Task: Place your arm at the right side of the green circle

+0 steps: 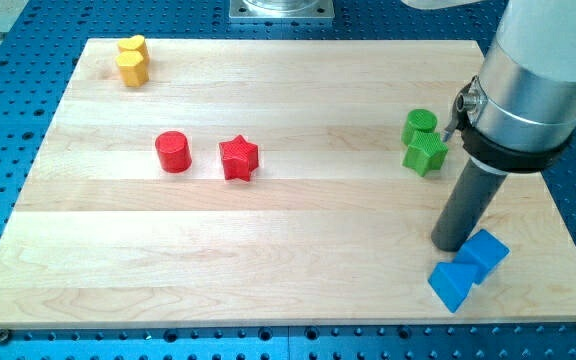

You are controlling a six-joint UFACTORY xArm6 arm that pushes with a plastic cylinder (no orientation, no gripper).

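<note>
The green circle (419, 124) stands near the board's right edge, touching the green star (426, 153) just below it. My tip (452, 244) rests on the board below and to the right of both green blocks, apart from them. It sits just up and left of the blue cube (484, 254), very close to it. The rod rises from the tip toward the view's upper right.
A blue triangular block (452, 283) touches the blue cube at the lower right. A red cylinder (173, 152) and a red star (238, 158) sit left of centre. A yellow block (132, 60) is at the top left. The wooden board (298, 280) lies on a blue perforated table.
</note>
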